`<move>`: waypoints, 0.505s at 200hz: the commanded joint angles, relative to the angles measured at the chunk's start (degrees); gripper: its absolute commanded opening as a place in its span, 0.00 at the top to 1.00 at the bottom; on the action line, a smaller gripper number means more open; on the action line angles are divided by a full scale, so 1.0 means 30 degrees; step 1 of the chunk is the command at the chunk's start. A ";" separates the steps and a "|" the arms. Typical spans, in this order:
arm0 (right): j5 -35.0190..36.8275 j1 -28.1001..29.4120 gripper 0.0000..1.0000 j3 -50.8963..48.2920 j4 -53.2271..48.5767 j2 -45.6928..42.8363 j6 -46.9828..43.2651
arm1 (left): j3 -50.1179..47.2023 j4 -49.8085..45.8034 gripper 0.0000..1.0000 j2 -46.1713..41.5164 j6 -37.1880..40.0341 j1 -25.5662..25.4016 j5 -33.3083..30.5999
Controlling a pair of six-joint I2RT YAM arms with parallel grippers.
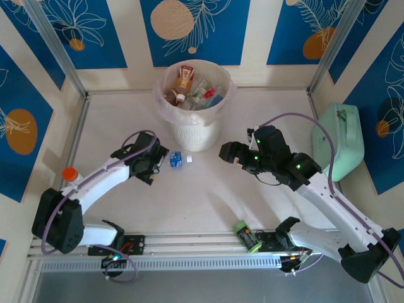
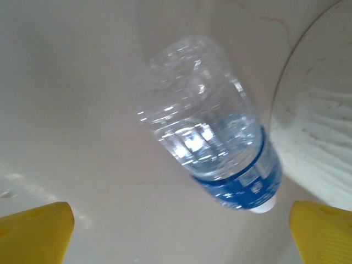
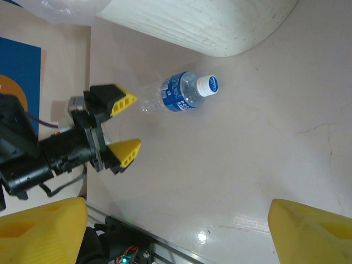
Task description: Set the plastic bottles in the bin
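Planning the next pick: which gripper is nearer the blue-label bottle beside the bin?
Left. The left gripper sits just left of the bottle; the right gripper is farther off, on its right.

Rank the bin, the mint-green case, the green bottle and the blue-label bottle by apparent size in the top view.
1. bin
2. mint-green case
3. green bottle and blue-label bottle: about alike. The blue-label one's clear body is hard to make out, so I leave these two unranked.
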 commanded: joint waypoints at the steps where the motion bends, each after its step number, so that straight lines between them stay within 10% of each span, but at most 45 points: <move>1: 0.0410 0.0308 0.14 0.0630 -0.0094 0.0175 -0.0373 | 0.1218 0.0271 0.00 0.1132 -0.1369 -0.0141 -0.0864; 101: 0.0412 0.0340 0.14 0.0599 -0.0210 0.0395 -0.0604 | 0.3233 -0.0421 0.01 0.5507 -0.2999 0.0426 -0.0693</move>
